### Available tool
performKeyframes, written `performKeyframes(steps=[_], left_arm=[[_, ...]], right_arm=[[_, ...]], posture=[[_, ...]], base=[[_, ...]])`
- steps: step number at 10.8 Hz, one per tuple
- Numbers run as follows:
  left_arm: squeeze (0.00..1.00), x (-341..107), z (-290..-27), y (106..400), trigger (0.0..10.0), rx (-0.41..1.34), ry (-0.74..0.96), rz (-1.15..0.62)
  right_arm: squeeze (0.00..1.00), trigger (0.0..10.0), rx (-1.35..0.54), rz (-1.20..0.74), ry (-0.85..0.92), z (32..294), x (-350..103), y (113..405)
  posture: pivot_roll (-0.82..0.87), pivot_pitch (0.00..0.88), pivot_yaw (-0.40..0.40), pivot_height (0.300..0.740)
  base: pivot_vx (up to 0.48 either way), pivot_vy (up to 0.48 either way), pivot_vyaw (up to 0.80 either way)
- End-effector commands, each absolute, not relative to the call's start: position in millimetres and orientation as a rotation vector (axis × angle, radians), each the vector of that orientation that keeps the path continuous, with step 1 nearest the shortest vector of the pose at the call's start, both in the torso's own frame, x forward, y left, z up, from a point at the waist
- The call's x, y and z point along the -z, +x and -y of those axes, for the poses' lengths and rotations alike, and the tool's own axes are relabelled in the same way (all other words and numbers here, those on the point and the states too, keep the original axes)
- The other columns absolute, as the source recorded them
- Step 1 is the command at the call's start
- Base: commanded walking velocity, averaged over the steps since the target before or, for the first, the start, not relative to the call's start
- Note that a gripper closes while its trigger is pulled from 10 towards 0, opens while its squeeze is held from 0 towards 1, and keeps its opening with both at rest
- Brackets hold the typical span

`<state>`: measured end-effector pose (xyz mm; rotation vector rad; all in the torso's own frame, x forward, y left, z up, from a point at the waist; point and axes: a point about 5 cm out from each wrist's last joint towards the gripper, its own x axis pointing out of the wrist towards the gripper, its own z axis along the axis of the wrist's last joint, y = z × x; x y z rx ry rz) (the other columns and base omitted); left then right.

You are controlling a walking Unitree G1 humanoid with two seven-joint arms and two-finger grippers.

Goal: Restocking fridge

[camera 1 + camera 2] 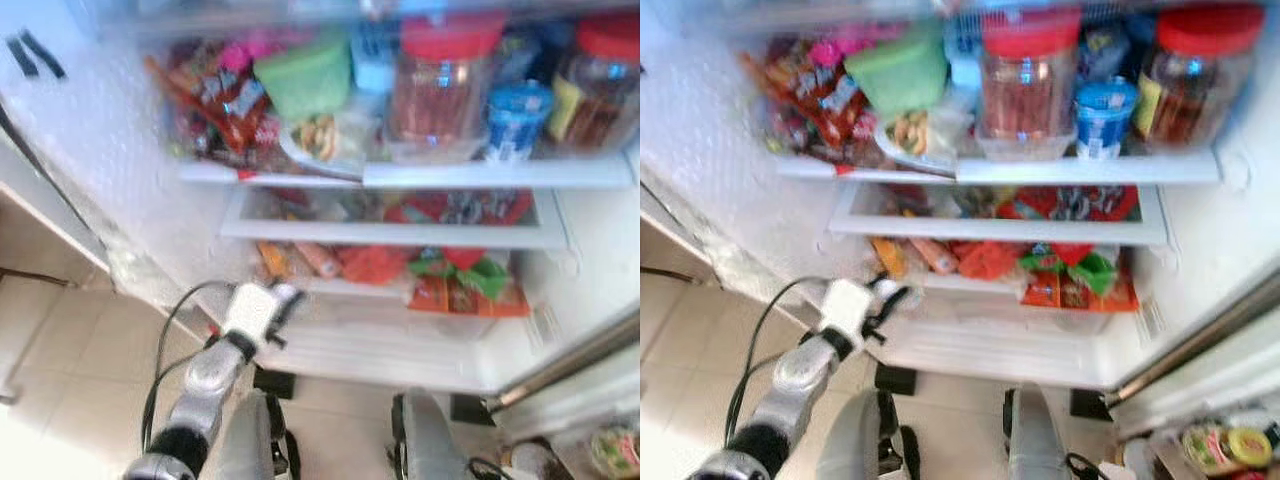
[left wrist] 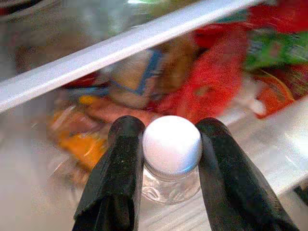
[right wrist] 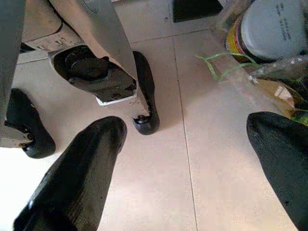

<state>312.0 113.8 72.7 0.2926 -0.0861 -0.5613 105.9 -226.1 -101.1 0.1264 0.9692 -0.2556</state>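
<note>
Open white fridge (image 1: 600,250), shelves packed with colourful packets: at its lowest shelf the left gripper (image 2: 171,166) pinches a clear white-capped bottle (image 2: 172,144); right gripper (image 3: 192,168) hangs spread over floor tiles.

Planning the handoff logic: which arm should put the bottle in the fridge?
Left. The left gripper holds the bottle right at the fridge drawer. The right gripper hangs open over the floor.

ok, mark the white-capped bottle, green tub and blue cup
white-capped bottle (image 2: 172,143), left wrist view, on its cap
green tub (image 1: 305,78), left eye view, on its side
blue cup (image 1: 517,120), left eye view, on its side
</note>
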Motion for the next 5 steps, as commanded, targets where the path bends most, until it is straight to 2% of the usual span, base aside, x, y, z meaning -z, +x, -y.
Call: performKeyframes(steps=[1,2,3,5], left_arm=[[0.0,-82.3,-111.5,314.2,10.0,0.623,0.408,0.139],[0.0,-90.4,-107.6,317.2,10.0,0.647,0.513,0.186],[0.0,-102.6,-103.0,323.6,10.0,0.667,0.693,0.247],[0.0,-123.5,-102.1,333.2,10.0,0.637,0.88,0.331]], right_arm=[[0.0,10.0,0.2,-1.064,0.143,208.3,110.6,86.4],[0.0,10.0,0.199,-1.065,0.143,208.1,110.7,86.2],[0.0,10.0,0.2,-1.063,0.148,207.9,110.7,86.2],[0.0,10.0,0.199,-1.063,0.157,207.3,110.9,85.6]], posture=[[-0.13,0.236,0.178,0.598],[-0.13,0.238,0.179,0.598],[-0.13,0.241,0.181,0.598],[-0.13,0.242,0.183,0.598]], base=[[0.0,0.0,0.0],[0.0,0.0,0.0],[0.0,0.0,0.0],[0.0,0.0,0.0]])
